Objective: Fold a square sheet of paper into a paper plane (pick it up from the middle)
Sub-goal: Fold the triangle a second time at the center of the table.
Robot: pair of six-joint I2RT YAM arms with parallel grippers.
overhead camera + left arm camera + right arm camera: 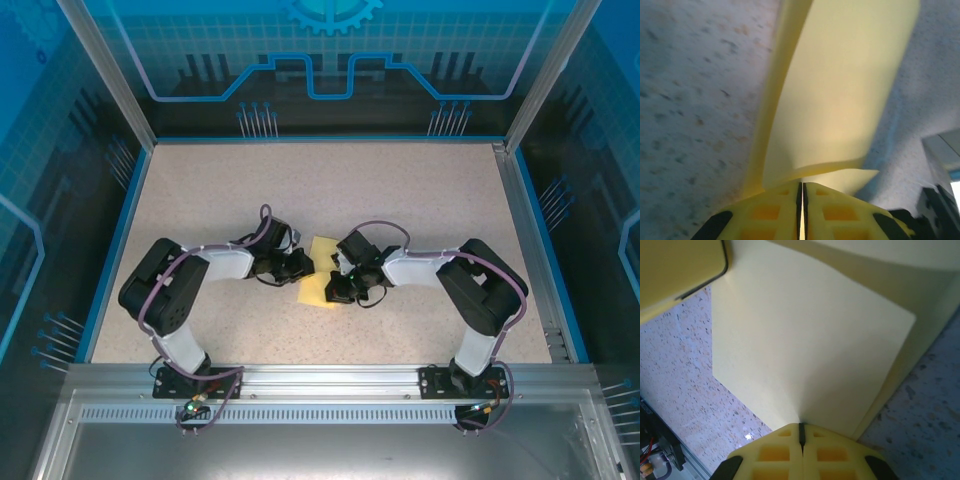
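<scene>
- The square sheet of paper (315, 288) lies on the speckled table (420, 200). From above it reads as a tall, narrow yellow strip rather than a full square, so part of it is lifted or doubled over.
- The left gripper (300, 266) sits right at the sheet's left edge. The right gripper (342, 286) is at the sheet's right edge, a bit closer to its near end. The paper is basically sandwiched between the two.
- Left wrist cam: the yellow fingers (775, 212) are pressed together with only a hairline slit between them. The sheet's edge runs straight into that slit, so they look clamped on the paper. From the tips the sheet curls up and away, with a second layer showing along its left side.
- Right wrist cam: same deal. The fingers (775, 452) are closed tight, and a soft crease in the sheet ends right at the seam between them, so they're pinching the paper too.
- In that same view, the sheet's near part lies as a flap over the far part.
</scene>
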